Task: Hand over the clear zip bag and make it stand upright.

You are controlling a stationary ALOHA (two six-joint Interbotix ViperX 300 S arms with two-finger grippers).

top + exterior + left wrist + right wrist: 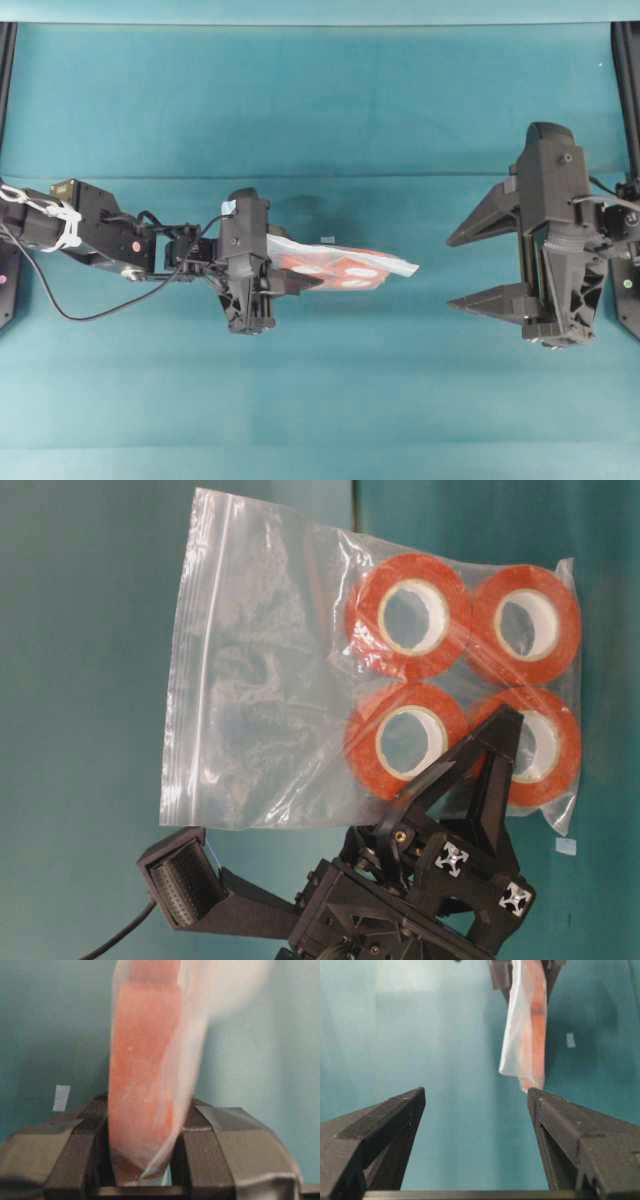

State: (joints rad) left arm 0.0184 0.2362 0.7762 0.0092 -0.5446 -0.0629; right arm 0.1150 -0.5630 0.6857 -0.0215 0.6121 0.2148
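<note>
The clear zip bag (350, 268) hangs in the air over the middle of the table, with several orange-red rolls with white cores inside. My left gripper (292, 282) is shut on its left end. In the left wrist view the jaws (142, 1160) pinch the plastic and an orange roll (150, 1060). In the table-level view the near finger (498, 730) lies over one roll, and the zip strip (190, 660) runs along the bag's left edge. My right gripper (452, 272) is open and empty, a short gap from the bag's free end (525, 1025). Its jaws (476, 1095) point at the bag.
The teal tabletop (320, 400) spreads under both arms. A small pale tape mark (571, 1040) lies on it near the bag. Black frame posts stand at the left edge (5, 100) and the right edge (628, 90).
</note>
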